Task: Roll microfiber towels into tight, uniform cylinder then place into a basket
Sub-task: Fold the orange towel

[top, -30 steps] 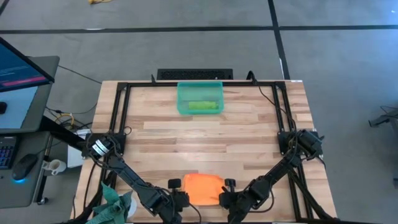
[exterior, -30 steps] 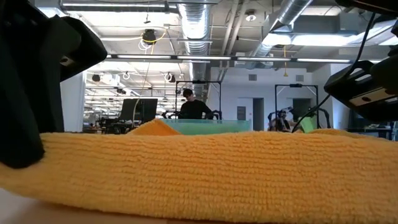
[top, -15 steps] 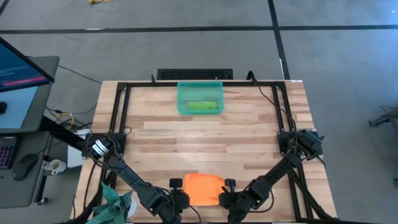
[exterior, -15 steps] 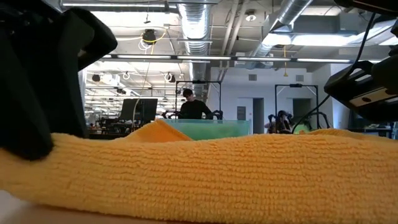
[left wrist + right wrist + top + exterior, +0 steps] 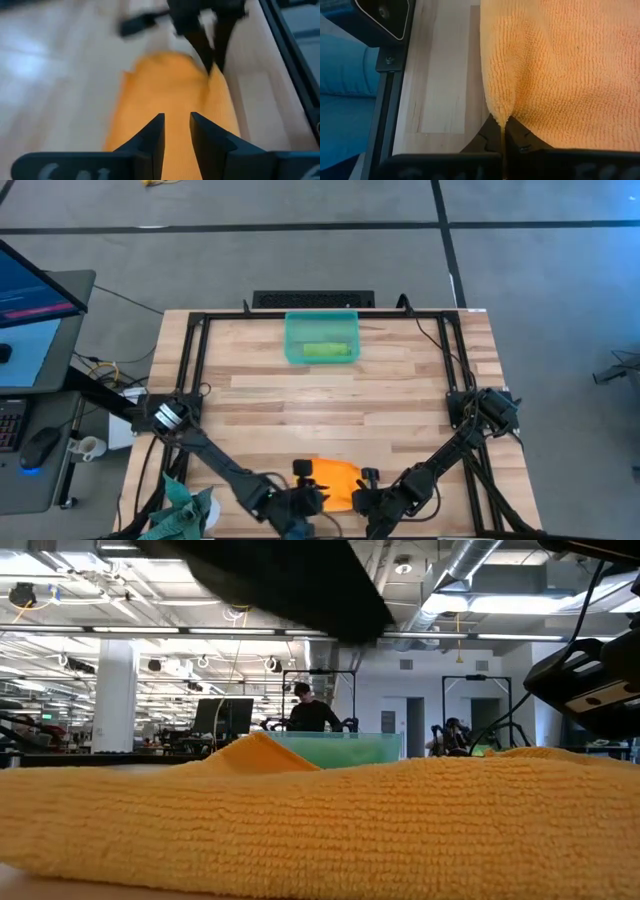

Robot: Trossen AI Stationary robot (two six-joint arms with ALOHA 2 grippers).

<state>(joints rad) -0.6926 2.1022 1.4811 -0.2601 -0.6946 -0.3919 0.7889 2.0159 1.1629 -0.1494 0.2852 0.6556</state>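
Note:
The orange towel point(image 5: 338, 478) lies bunched flat on the wood at the table's near edge and fills the low view point(image 5: 320, 820). My left gripper point(image 5: 305, 498) hovers over its left part. Its fingers point(image 5: 176, 117) stand a little apart with nothing between them, clear of the cloth. At the towel's right end my right gripper point(image 5: 362, 498) is shut on it. The teal basket point(image 5: 290, 340) stands at the far middle of the table. A rolled lime green towel point(image 5: 325, 351) lies inside it. My right gripper pinches a raised pucker of the orange towel point(image 5: 501, 112) between its two fingers, close to the towel's right edge. The fingers slant down at it from the table's near right side. The rest of the towel lies on the table, and a ridge runs away from the pinch.
A dark teal cloth point(image 5: 180, 510) hangs at the table's near left corner. Black frame rails point(image 5: 190, 360) run along both sides and the far edge. Bare wood point(image 5: 320, 410) lies between towel and basket. A desk with a monitor point(image 5: 30, 300) stands to the left. A person point(image 5: 312, 712) is far behind.
My left gripper has come up off the towel's left end and swung toward the table's right, over the towel, turning as it went. In the low view it has risen from the cloth to the picture's top. The towel has stayed on the table.

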